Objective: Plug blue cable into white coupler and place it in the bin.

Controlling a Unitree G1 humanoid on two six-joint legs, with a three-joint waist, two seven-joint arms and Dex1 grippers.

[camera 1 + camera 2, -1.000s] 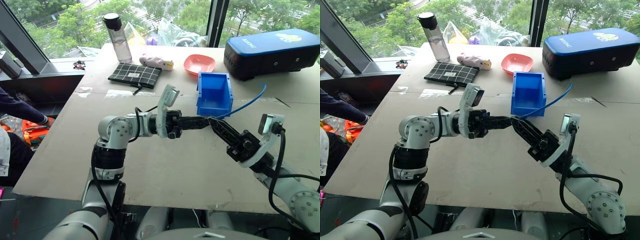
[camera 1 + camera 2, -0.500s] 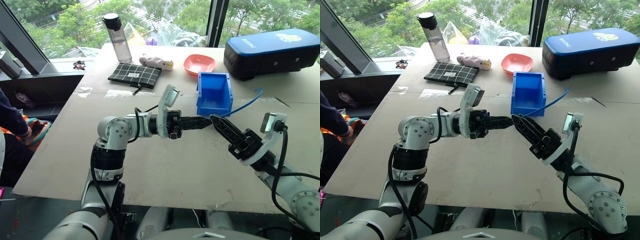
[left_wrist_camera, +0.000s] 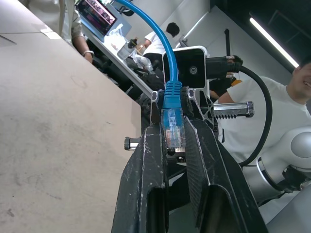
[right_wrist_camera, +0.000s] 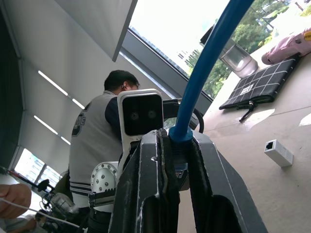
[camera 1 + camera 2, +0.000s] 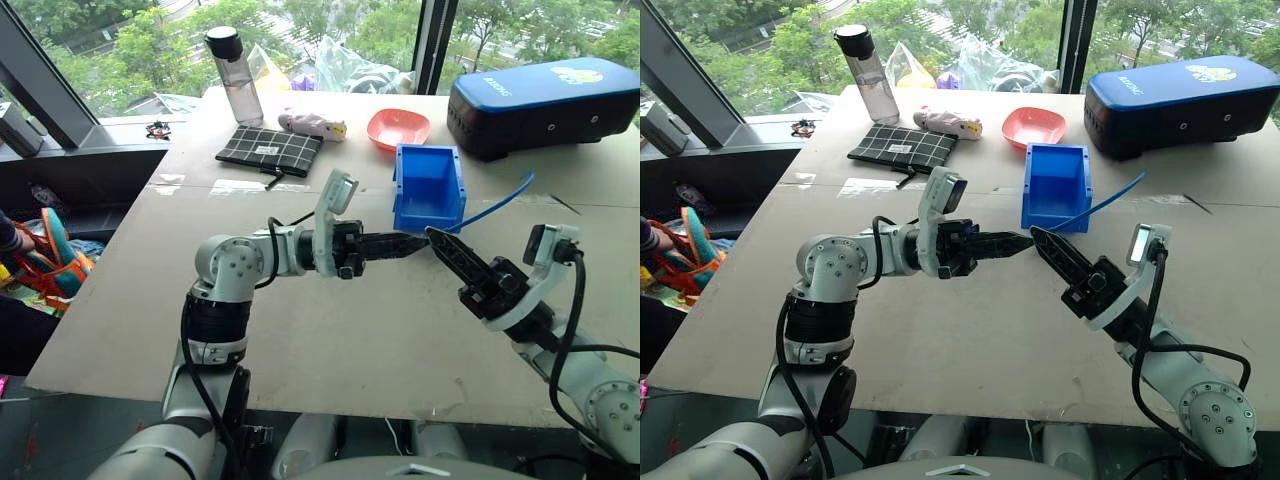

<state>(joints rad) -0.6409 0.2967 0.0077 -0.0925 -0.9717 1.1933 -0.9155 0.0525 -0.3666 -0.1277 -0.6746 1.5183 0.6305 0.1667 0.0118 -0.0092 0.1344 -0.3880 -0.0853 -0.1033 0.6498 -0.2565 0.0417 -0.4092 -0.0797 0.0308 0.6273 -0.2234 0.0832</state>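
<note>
Thin light-blue cable (image 5: 497,205), clear plug (image 3: 173,128) at its end

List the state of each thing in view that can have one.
blue cable: unplugged, held in both grippers
white coupler: lying on the table, socket empty
bin: upright, empty
left gripper: shut on blue cable's plug
right gripper: shut on blue cable
bottle: upright, capped
dark-blue case: closed
</note>
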